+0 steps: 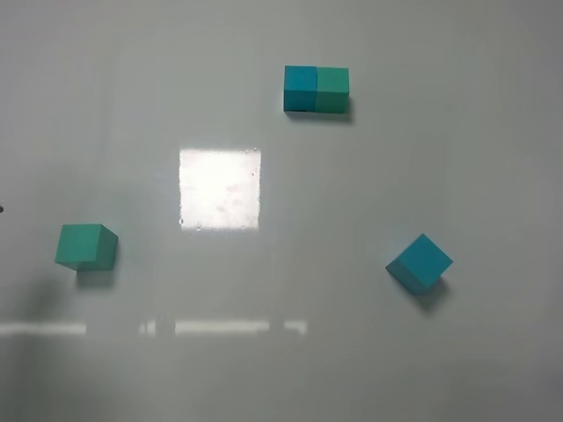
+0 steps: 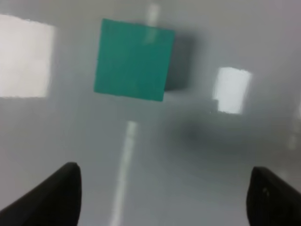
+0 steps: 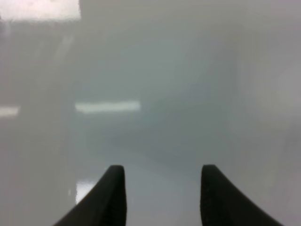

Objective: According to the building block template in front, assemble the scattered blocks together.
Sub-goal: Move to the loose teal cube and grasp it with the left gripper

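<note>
The building block template (image 1: 316,89) is a two-tone bar, blue left and green right, at the far middle of the white table. The loose teal-green cube (image 1: 85,245) sits at the left and the loose blue cube (image 1: 419,262) at the right, turned diagonally. Neither gripper shows in the exterior view. In the left wrist view the left gripper (image 2: 164,197) is open, its black fingertips (image 2: 51,197) wide apart, and the green cube (image 2: 134,60) lies ahead of it, untouched. In the right wrist view the right gripper (image 3: 162,193) is open over bare table, holding nothing.
The white glossy table (image 1: 281,369) reflects a bright square light patch (image 1: 220,188) in the middle and a thin light strip (image 1: 220,327) nearer the front. A faint shadow lies at the left edge (image 1: 26,299).
</note>
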Robot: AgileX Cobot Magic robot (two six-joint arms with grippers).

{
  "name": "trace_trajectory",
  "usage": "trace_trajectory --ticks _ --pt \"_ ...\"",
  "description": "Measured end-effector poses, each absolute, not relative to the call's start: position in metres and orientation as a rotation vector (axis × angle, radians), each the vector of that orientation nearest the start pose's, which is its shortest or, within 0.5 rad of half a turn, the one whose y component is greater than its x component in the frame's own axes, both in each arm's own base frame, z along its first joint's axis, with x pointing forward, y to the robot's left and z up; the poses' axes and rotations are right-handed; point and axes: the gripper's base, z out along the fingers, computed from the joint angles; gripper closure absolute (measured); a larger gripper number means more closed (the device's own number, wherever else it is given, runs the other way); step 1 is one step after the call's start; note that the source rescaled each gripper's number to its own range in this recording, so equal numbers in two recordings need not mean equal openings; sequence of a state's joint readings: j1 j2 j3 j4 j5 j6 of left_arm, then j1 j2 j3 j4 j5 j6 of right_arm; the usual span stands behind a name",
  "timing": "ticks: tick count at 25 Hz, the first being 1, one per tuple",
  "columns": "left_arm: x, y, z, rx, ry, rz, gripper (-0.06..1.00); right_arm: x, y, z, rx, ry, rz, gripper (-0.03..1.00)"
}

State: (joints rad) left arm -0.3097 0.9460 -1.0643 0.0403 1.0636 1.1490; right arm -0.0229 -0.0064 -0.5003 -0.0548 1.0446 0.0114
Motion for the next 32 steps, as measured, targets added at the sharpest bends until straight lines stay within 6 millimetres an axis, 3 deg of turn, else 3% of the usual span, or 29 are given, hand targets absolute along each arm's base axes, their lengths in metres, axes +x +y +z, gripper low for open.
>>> trace_trajectory --ticks 16,32 --pt "0.198 -0.098 0.355 1.928 1.633 0.698 -0.06 -0.005 -0.004 0.279 0.037 2.021 -0.073 0.97" --pt "0.214 -0.11 0.341 1.829 1.738 0.637 -0.06 -0.005 -0.004 0.279 0.037 2.021 -0.073 0.97"
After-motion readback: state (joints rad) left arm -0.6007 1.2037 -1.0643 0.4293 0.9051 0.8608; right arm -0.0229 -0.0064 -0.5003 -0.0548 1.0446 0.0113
